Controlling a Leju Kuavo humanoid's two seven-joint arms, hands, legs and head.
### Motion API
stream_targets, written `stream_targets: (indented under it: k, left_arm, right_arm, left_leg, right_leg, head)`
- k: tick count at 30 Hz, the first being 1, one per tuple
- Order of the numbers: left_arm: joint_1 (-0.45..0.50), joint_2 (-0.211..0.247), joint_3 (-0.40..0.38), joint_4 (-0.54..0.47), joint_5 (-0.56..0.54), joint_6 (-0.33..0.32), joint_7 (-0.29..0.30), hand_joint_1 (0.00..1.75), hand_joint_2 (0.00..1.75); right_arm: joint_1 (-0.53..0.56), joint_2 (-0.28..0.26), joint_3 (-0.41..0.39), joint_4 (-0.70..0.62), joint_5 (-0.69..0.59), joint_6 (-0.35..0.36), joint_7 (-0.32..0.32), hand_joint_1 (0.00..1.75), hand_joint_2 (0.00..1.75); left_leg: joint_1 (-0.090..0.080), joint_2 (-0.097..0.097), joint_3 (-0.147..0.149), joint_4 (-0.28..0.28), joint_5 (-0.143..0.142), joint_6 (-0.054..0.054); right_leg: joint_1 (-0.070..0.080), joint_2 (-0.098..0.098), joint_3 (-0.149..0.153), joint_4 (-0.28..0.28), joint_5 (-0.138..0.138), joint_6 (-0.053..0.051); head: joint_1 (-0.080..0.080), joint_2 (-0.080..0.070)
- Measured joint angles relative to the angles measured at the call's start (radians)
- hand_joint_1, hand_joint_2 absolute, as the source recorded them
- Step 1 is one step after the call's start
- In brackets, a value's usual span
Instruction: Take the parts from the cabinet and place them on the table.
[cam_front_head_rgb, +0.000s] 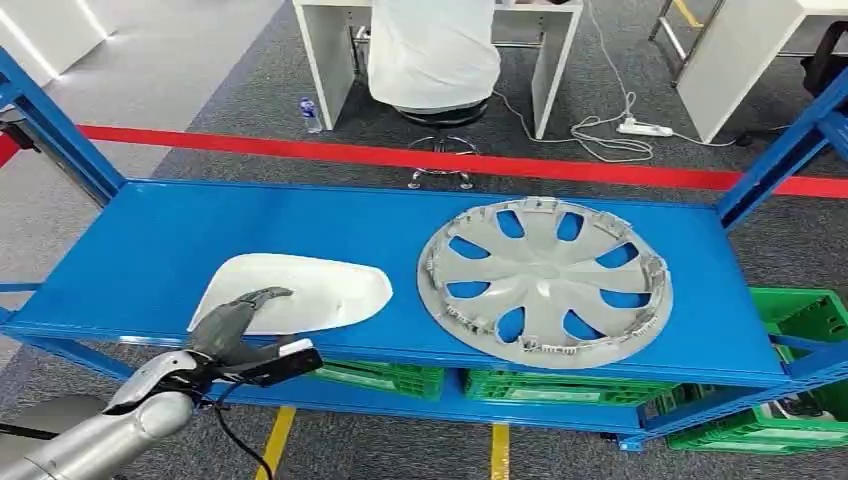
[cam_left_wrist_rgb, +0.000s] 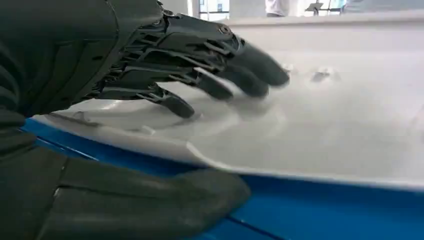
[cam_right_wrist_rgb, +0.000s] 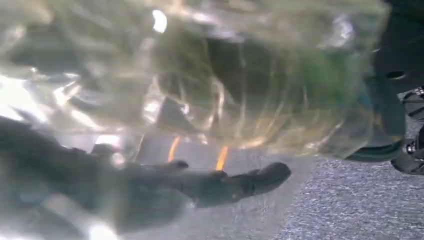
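White part: a smooth white plastic shell (cam_front_head_rgb: 300, 290) lies on the blue metal shelf (cam_front_head_rgb: 150, 250), at its left front.
Left hand: the left hand (cam_front_head_rgb: 240, 320) has its dark fingers (cam_left_wrist_rgb: 220, 65) spread over the shell's near edge, thumb under the rim; whether it grips, I cannot tell.
Wheel cover: a round silver plastic hubcap (cam_front_head_rgb: 545, 280) lies flat, well apart to the right.
Right hand: the right hand (cam_right_wrist_rgb: 165, 187) is blurred behind glare, fingers extended and holding nothing.

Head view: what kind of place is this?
Probably a workshop or robot test lab: car parts, a wheel cover and a white panel, lie on a blue metal shelf, with a red barrier ribbon behind.
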Motion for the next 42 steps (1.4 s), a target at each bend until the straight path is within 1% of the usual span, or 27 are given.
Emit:
stream_targets:
  k: [1,4,5,6,8,12,16,17,19,22,27,36,38,40,42]
  left_arm:
    - [-0.001,-0.001,-0.001,0.000,-0.003,0.002,0.000,1.57,1.75]
    - [-0.007,-0.004,-0.001,0.001,-0.015,0.016,0.000,1.62,1.75]
    - [-0.010,-0.004,-0.001,0.001,-0.019,0.017,0.000,1.68,1.75]
    - [-0.013,-0.004,-0.001,0.001,-0.024,0.018,0.000,1.64,1.75]
    - [-0.018,-0.004,-0.001,0.001,-0.035,0.026,0.000,1.69,1.75]
    - [-0.028,-0.004,0.003,0.001,-0.054,0.049,0.000,1.69,1.75]
    - [-0.038,-0.004,0.006,0.001,-0.055,0.050,0.000,1.69,1.75]
    - [-0.039,-0.004,0.006,0.001,-0.055,0.050,0.000,1.75,1.75]
    - [-0.039,-0.004,0.006,0.001,-0.058,0.051,0.000,1.75,1.75]
    - [-0.038,-0.005,0.007,0.001,-0.086,0.082,0.000,1.75,1.75]
    - [-0.034,-0.002,0.009,-0.018,-0.186,0.170,0.000,1.75,1.75]
    - [-0.031,0.007,0.021,-0.040,-0.199,0.177,0.000,1.75,1.75]
    - [-0.030,0.008,0.021,-0.041,-0.216,0.188,0.000,1.75,1.75]
    - [-0.027,0.010,0.021,-0.050,-0.276,0.240,-0.004,1.75,1.75]
    - [-0.027,0.018,0.023,-0.075,-0.358,0.309,-0.006,1.75,1.75]
  right_arm:
    - [-0.001,0.000,0.001,0.002,0.000,0.000,0.000,0.00,0.00]
    - [-0.002,0.001,0.004,0.005,0.000,0.000,0.000,0.00,0.00]
    - [-0.002,0.001,0.004,0.005,0.000,0.000,0.000,0.00,0.00]
    - [-0.002,0.001,0.005,0.006,0.000,0.000,0.000,0.00,0.00]
    - [-0.002,0.001,0.006,0.006,0.000,0.000,0.000,0.00,0.00]
    - [-0.002,0.002,0.006,0.008,0.000,-0.002,0.000,0.00,0.00]
    - [-0.002,0.003,0.006,0.009,0.000,-0.002,0.000,0.00,0.00]
    - [-0.002,0.003,0.006,0.009,0.000,-0.002,0.000,0.00,0.00]
    - [-0.002,0.003,0.006,0.010,0.000,-0.003,0.000,0.00,0.00]
    - [-0.002,0.004,0.007,0.010,0.000,-0.003,0.000,0.00,0.00]
    - [-0.002,0.005,0.007,0.010,0.000,-0.003,0.000,0.00,0.00]
    - [-0.002,0.005,0.011,0.010,0.000,-0.003,0.000,0.00,0.00]
    - [-0.002,0.005,0.011,0.010,0.000,-0.003,0.000,0.00,0.00]
    - [-0.002,0.005,0.011,0.010,0.000,-0.002,0.000,0.00,0.00]
    - [-0.002,0.005,0.012,0.011,0.000,0.002,0.000,0.00,0.00]
  left_leg:
    - [0.000,0.000,0.000,0.000,0.000,0.000]
    - [0.000,0.000,0.000,0.000,0.000,0.000]
    - [0.000,0.000,0.000,0.000,0.000,0.000]
    - [0.000,0.000,0.000,0.000,0.000,0.000]
    - [0.000,0.000,0.000,0.000,0.000,0.000]
    - [0.000,0.000,0.001,0.000,0.000,0.000]
    - [0.000,0.000,0.001,0.000,0.000,0.000]
    - [0.000,0.000,0.001,0.000,0.000,0.000]
    - [0.000,0.000,0.001,0.000,0.000,0.000]
    - [0.000,0.000,0.001,0.000,0.000,0.000]
    - [0.000,0.000,0.001,0.000,0.000,0.000]
    - [0.000,0.000,0.000,0.000,0.000,0.000]
    - [0.000,0.000,0.000,0.000,0.000,0.000]
    - [0.000,0.000,0.000,0.000,0.000,0.000]
    - [0.000,0.000,0.000,0.000,0.000,0.000]
  right_leg:
    - [0.000,0.000,0.000,0.000,0.000,0.000]
    - [0.000,0.000,0.000,0.000,0.000,0.000]
    - [0.000,0.000,0.000,0.000,0.000,0.000]
    - [0.000,0.000,0.000,0.000,0.000,0.000]
    - [0.000,0.000,0.000,0.000,0.000,0.000]
    - [0.000,0.000,0.001,0.000,0.000,0.000]
    - [0.000,0.000,0.002,0.000,0.000,0.000]
    - [0.000,0.000,0.003,0.000,0.000,0.000]
    - [0.000,0.000,0.004,0.000,0.000,0.000]
    - [0.000,0.000,0.003,0.000,0.000,0.000]
    - [0.000,0.000,0.001,0.000,0.000,0.000]
    - [0.000,0.000,0.001,0.000,0.000,0.000]
    - [0.000,0.000,0.002,0.000,0.000,0.000]
    - [0.000,0.000,0.001,0.000,0.000,0.000]
    - [0.000,0.000,0.000,0.000,0.000,0.000]
  head:
    - [0.000,0.000]
    - [0.000,0.000]
    - [0.000,0.000]
    - [0.000,0.000]
    - [0.000,0.000]
    - [0.000,0.000]
    - [0.000,0.000]
    - [0.000,0.000]
    - [0.000,0.000]
    - [0.000,0.000]
    - [0.000,0.000]
    - [0.000,0.000]
    - [0.000,0.000]
    - [0.000,0.000]
    - [0.000,0.000]
